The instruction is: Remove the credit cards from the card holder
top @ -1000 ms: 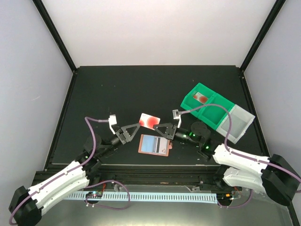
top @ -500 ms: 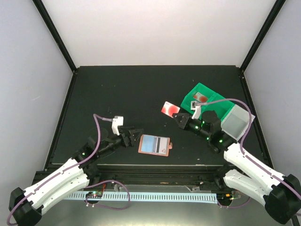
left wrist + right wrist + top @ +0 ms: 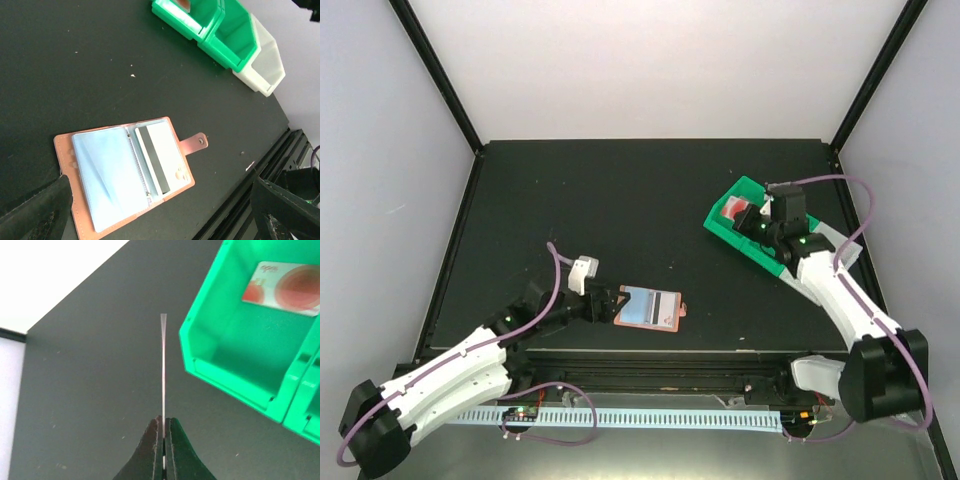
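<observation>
The salmon-pink card holder (image 3: 648, 307) lies open on the black table, with its snap tab (image 3: 198, 142) pointing right. A pale credit card with a dark stripe (image 3: 161, 157) sits in its right pocket, and light blue sleeves (image 3: 102, 175) fill the left side. My left gripper (image 3: 604, 303) is open at the holder's left edge, its fingers (image 3: 37, 212) apart on either side of the holder. My right gripper (image 3: 163, 424) is shut on a thin card (image 3: 163, 365), seen edge-on, just left of the green bin (image 3: 227, 367). A red-and-white card (image 3: 282, 287) lies inside that bin.
The green compartment bin (image 3: 732, 238) stands at the right of the table with a white bin (image 3: 262, 67) joined to its near end. The table's front rail (image 3: 280, 150) runs close below the holder.
My right gripper carried the red-and-white card away from the holder, rightward and back to the green bin. My left gripper opened wide and moved right, up to the holder's left edge.
</observation>
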{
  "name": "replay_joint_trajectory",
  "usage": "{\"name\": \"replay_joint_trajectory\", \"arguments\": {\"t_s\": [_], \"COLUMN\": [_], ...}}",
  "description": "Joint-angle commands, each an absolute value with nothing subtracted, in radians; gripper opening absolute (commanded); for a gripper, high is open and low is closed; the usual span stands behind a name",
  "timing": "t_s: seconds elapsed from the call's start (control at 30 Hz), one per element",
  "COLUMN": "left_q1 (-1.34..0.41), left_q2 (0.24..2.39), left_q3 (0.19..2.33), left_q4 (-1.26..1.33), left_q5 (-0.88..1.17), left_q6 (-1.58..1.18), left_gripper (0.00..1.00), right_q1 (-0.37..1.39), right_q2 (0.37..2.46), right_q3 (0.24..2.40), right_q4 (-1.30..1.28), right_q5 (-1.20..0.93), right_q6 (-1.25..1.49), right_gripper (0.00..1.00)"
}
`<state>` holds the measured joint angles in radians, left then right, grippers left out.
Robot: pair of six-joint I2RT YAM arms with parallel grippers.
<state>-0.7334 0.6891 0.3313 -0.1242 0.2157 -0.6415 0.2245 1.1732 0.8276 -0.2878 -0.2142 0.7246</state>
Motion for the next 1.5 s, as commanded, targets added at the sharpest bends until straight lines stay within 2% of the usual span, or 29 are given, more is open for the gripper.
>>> {"name": "replay_joint_trajectory", "arguments": {"t_s": [0.0, 0.4, 0.67, 1.2, 1.47], "left_q1": [-0.728, -0.727, -0.727, -0.728, -0.727], "left_q2": [0.699, 0.640, 0.571, 0.562, 0.544], "left_q3": [0.385, 0.379, 0.362, 0.363, 0.359], "left_q4": [-0.159, -0.219, -0.240, -0.254, -0.253], "left_q5": [0.257, 0.260, 0.230, 0.218, 0.203], "left_q6": [-0.589, -0.557, -0.569, -0.581, -0.596], "left_gripper": [0.99, 0.99, 0.99, 0.99, 0.99], "right_q1": [0.166, 0.106, 0.101, 0.069, 0.053], "right_q2": [1.294, 1.617, 1.787, 1.911, 1.933], "right_q3": [0.919, 1.133, 1.275, 1.368, 1.421], "right_q4": [-0.378, -0.386, -0.424, -0.441, -0.479], "right_q5": [-0.173, -0.148, -0.058, -0.041, -0.036], "right_q6": [0.666, 0.681, 0.699, 0.714, 0.726], "right_gripper": [0.01, 0.01, 0.01, 0.06, 0.18]}}
